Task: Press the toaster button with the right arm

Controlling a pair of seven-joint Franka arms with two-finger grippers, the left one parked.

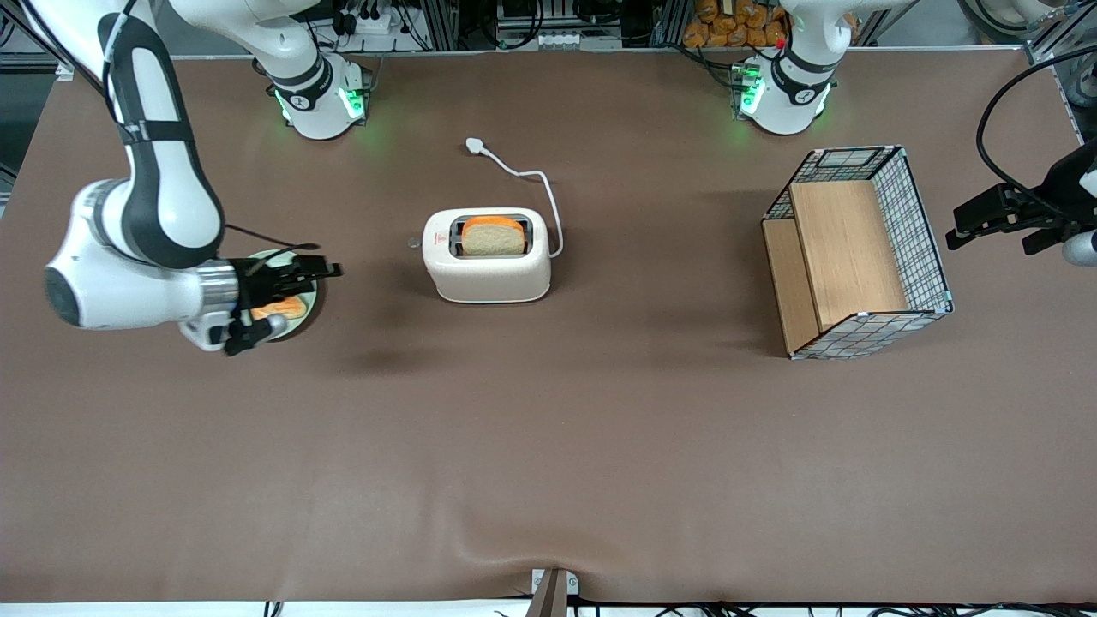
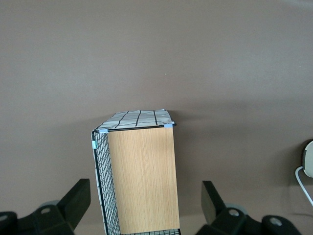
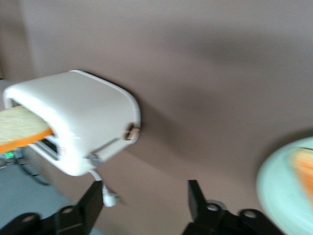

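The cream-white toaster (image 1: 487, 261) stands mid-table with a slice of bread (image 1: 493, 236) in one slot. Its small pale grey button (image 1: 414, 242) sticks out of the narrow end that faces the working arm. My right arm (image 1: 154, 197) holds its gripper (image 1: 330, 271) slanting down above a plate, pointing at that end, about a hand's width from the button. In the right wrist view the toaster (image 3: 78, 117), the button (image 3: 131, 131) and the bread (image 3: 22, 128) lie ahead of the gripper (image 3: 145, 185). Its fingers are wide apart with nothing between them.
A pale green plate (image 1: 306, 298) with a bread slice (image 1: 283, 307) lies under the gripper and also shows in the right wrist view (image 3: 288, 191). The white cord (image 1: 540, 184) runs from the toaster. A wire basket with a wooden shelf (image 1: 857, 253) stands toward the parked arm's end.
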